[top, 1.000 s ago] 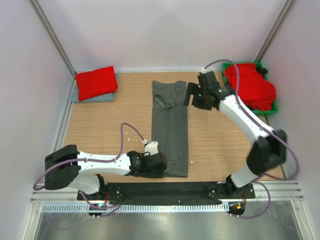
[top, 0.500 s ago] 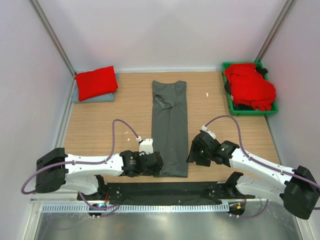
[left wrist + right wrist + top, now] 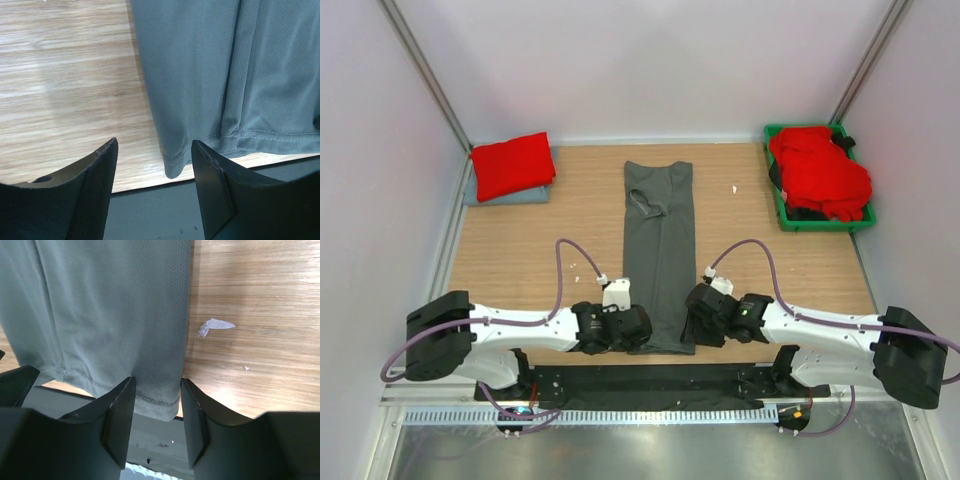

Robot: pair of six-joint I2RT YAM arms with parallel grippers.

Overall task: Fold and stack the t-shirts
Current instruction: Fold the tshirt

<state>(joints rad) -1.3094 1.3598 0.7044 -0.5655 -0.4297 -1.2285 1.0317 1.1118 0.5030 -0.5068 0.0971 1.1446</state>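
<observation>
Now the left tool (image 3: 154, 147) and the right tool (image 3: 157, 385) are both hanging low over the near end of the long dark charcoal-grey cloth t-shirt (image 3: 660, 250). It is lying as a narrow folded strip on the wooden desk (image 3: 540, 250), its long axis running from the arms towards the far wall. Both tools are standing released. The left one is gaping just short of the left hem corner (image 3: 172, 167), and the right one is straddling the right hem corner (image 3: 159, 402) without pinching it. Bare wood is flanking the strip. The folded bright red t-shirt (image 3: 512, 165) and the green plastic bin (image 3: 820, 227) are sitting well apart from it.
</observation>
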